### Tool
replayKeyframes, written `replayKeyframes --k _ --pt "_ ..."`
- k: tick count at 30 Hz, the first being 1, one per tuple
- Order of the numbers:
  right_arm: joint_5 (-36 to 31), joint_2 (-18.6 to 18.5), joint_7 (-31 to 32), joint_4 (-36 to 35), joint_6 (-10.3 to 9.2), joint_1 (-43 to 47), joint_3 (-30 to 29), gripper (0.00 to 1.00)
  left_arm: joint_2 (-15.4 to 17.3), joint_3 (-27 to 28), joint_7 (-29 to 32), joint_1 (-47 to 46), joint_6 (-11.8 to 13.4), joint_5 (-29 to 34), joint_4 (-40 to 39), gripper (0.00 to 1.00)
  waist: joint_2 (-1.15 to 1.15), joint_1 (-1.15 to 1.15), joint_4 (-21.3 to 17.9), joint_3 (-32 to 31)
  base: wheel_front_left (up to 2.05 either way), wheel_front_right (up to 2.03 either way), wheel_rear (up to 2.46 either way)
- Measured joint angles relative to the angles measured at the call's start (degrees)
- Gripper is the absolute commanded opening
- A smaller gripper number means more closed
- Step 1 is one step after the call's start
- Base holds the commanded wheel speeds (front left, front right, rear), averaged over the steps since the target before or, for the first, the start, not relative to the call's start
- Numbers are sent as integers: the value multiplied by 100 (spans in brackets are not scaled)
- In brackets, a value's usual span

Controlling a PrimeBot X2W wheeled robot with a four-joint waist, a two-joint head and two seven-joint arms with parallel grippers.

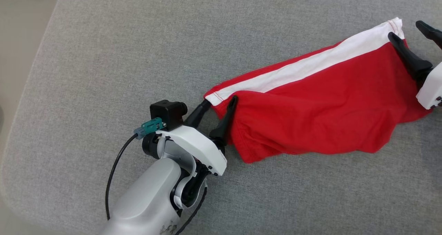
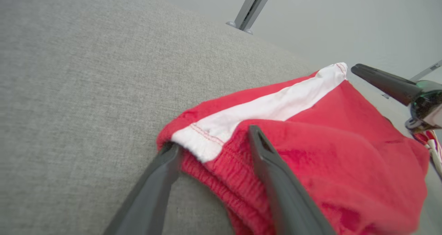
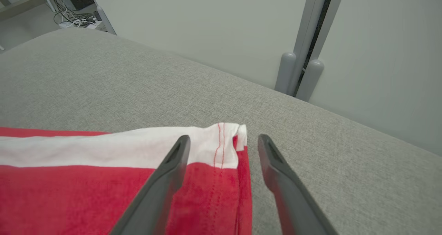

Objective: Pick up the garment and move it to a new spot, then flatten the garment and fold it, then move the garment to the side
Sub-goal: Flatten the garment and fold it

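Straddling opposite ends of the red garment [image 1: 310,114] on the grey cushion [image 1: 103,55], left gripper [image 1: 221,100] and right gripper [image 1: 405,29] both gape, grasping nothing.

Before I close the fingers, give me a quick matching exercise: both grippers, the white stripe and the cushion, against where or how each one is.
A. left gripper
B. right gripper
C. white stripe
D. cushion

1. grey, under the garment
2. open, astride the garment's right-end corner
3. along the garment's far edge
4. open, astride the garment's left-end corner

Pairs: A-4, B-2, C-3, D-1.
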Motion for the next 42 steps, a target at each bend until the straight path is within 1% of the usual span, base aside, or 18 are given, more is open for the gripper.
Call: replayKeyframes --k 3,7,9,11,13,16,20,25,28,29,31,33,35,38,42 --pt "54 -132 328 -147 0 -135 170 100 158 42 -137 60 249 136 -124 100 0 0 -88 -26 0 0 0" --pt "230 -234 1078 -210 0 -208 286 100 482 121 -522 389 662 533 -608 100 0 0 -212 -59 0 0 0" --pt "265 -259 1335 -187 0 -304 222 100 532 121 -604 583 804 661 -876 100 0 0 -221 -9 0 0 0" --pt "283 -221 1574 -110 0 -299 180 100 495 83 -654 794 865 728 -1090 100 0 0 -185 29 0 0 0" --pt "300 -162 1781 -27 0 -260 148 100 492 88 -703 928 983 859 -1277 100 0 0 -126 60 0 0 0" --pt "327 -100 2017 -34 -1 -232 83 100 435 123 -751 1077 1031 1014 -1501 100 0 0 -30 143 0 0 0" --pt "402 -40 2124 -94 -19 -198 -13 100 271 202 -771 1272 1029 1246 -1657 100 0 0 89 191 0 0 0" --pt "499 47 2464 -387 -26 -53 101 100 165 349 -777 1563 894 1462 -1657 100 0 0 110 67 0 0 0" --pt "490 -32 2671 -530 -25 -31 165 100 114 411 -777 1649 809 1586 -1605 100 0 0 96 35 0 0 0" --pt "482 -41 2674 -543 -25 -24 165 0 99 437 -777 1650 784 1617 -1577 100 0 0 91 27 0 0 0" --pt "612 -20 2742 -543 -21 54 115 0 76 497 -777 1654 725 1685 -1524 100 0 0 52 -3 0 0 0" --pt "672 31 2625 -476 -5 129 -12 0 52 559 -778 1677 658 1745 -1465 100 0 0 -25 -44 0 0 0" --pt "923 174 2393 -369 -5 388 -207 0 55 691 -777 1818 573 1849 -1316 100 0 0 -174 -203 0 0 0" --pt "1211 274 2113 -376 -5 739 -420 0 189 849 -786 2123 485 1954 -1209 100 0 0 -394 -437 0 0 0" --pt "1589 233 1871 -310 -4 1334 -665 0 347 1134 -786 2566 423 2067 -1226 100 0 0 -739 -814 0 0 0"
